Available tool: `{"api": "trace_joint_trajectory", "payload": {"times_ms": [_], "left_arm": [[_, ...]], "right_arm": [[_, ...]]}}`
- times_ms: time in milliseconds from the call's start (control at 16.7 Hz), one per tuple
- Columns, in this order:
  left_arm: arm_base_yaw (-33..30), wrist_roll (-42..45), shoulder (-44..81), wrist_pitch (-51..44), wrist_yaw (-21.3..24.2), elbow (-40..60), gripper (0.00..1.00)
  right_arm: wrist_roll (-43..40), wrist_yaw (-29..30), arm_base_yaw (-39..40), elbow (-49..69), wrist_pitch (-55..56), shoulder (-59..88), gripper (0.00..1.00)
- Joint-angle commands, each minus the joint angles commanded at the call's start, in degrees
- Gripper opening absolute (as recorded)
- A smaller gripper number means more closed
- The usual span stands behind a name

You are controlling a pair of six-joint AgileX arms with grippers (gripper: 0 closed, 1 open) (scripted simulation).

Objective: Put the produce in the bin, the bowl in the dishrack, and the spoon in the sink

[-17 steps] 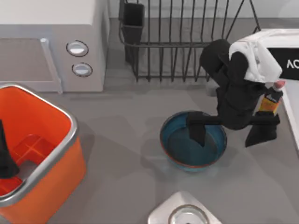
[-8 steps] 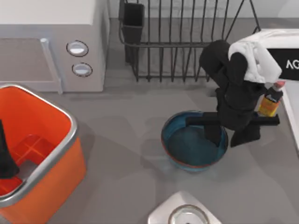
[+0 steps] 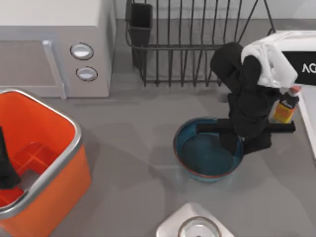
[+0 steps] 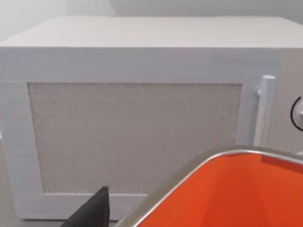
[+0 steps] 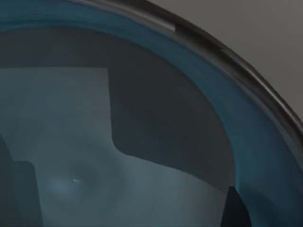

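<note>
Right tool (image 3: 243, 143) astride the bowl (image 3: 205, 155) right rim, seemingly clamped on it, left tool in the bin (image 3: 47, 170), opening unclear

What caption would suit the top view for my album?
Right gripper straddles the right rim of the blue bowl, below the dishrack; left gripper sits over the orange bin.
</note>
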Motion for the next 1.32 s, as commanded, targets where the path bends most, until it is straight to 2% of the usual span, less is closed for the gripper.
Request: {"api": "trace_joint_trajectory", "payload": {"times_ms": [360, 840, 1140, 1320], "left_arm": [[0.0, 0.0, 0.0, 0.0, 0.0, 0.0, 1.00], [0.0, 0.0, 0.0, 0.0, 0.0, 0.0, 1.00], [0.0, 0.0, 0.0, 0.0, 0.0, 0.0, 1.00], [0.0, 0.0, 0.0, 0.0, 0.0, 0.0, 1.00]], "right_arm": [[0.2, 0.0, -0.1, 2.2, -2.4, -0.6, 0.00], [-0.2, 0.0, -0.2, 15.4, -20.7, -5.4, 0.00], [-0.2, 0.1, -0.1, 15.5, -20.9, -5.4, 0.00], [-1.9, 3.6, 2.0, 15.3, -17.3, -7.2, 0.00]]}}
